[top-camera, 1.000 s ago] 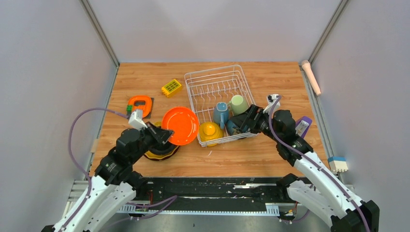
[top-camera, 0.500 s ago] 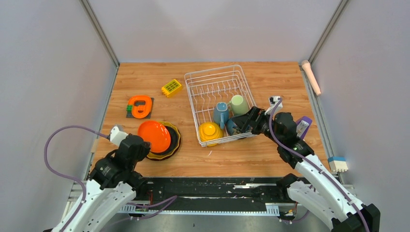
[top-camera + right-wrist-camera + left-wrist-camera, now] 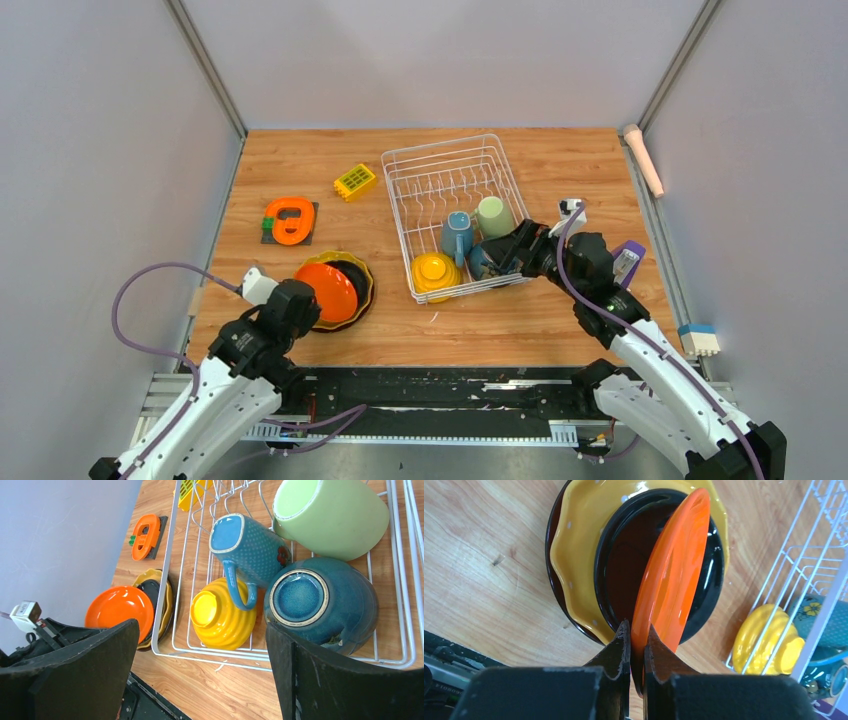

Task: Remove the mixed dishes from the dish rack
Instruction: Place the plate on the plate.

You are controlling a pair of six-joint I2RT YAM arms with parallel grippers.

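Orange plate (image 3: 671,570), glossy and round, stands tilted on edge over a stack of three plates on the wooden table, just off the near left corner of the white wire dish rack (image 3: 437,145). The stack is a dark brown plate (image 3: 624,565) nested in a scalloped yellow plate (image 3: 574,555) on a larger dark plate. The left gripper (image 3: 636,640) has its fingers almost together, clamped on the orange plate's near rim. To do this step well, the plate should probably be lowered until it lies flat in the dark one before release, so it neither slaps down nor slides off. The right gripper (image 3: 202,625) hangs over the rack's near end, fingers wide apart and holding nothing. Inside the rack sit an upturned dark blue bowl (image 3: 320,600), an upturned yellow bowl (image 3: 220,612), a blue mug (image 3: 250,542) and a pale green mug (image 3: 325,512).
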